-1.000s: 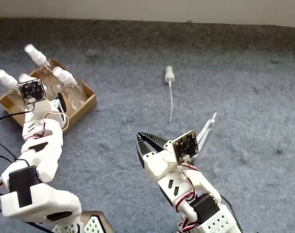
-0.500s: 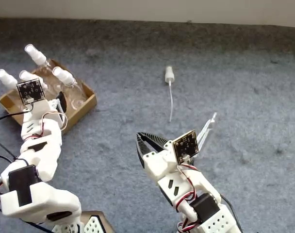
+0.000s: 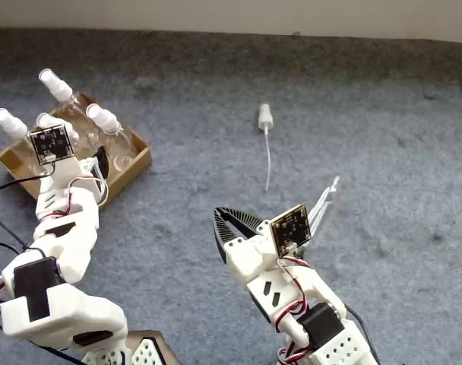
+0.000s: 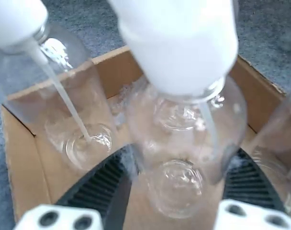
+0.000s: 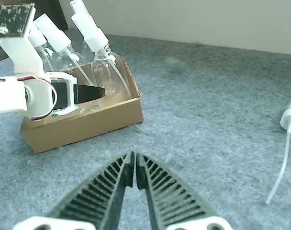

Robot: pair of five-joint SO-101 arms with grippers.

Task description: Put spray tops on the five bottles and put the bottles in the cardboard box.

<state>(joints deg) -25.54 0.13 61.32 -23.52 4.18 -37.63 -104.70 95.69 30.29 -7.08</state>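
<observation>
The table (image 3: 383, 114) carries a grey carpet-like cover. A cardboard box (image 3: 136, 163) sits at its far left. A loose spray top (image 3: 266, 118) lies mid-table, well apart, and a clear bottle (image 3: 324, 201) lies nearer the arms.

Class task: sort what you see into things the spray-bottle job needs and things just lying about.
Job: cardboard box; capped bottle between left claw's open jaws; three capped bottles beside it; loose spray top; uncapped bottle; right claw, shut.
Lying about: grey carpet; pale wall.

White moulded plastic left arm (image 3: 64, 228) and right arm (image 3: 265, 277), trimmed in black.
Each carries black servo blocks (image 3: 35, 287), red-and-white wire bundles (image 3: 292, 308) and a square black wrist circuit board (image 3: 290, 228); the right end effector (image 5: 135, 160) has black ribbed fingers (image 5: 112, 184) on a white base.
</observation>
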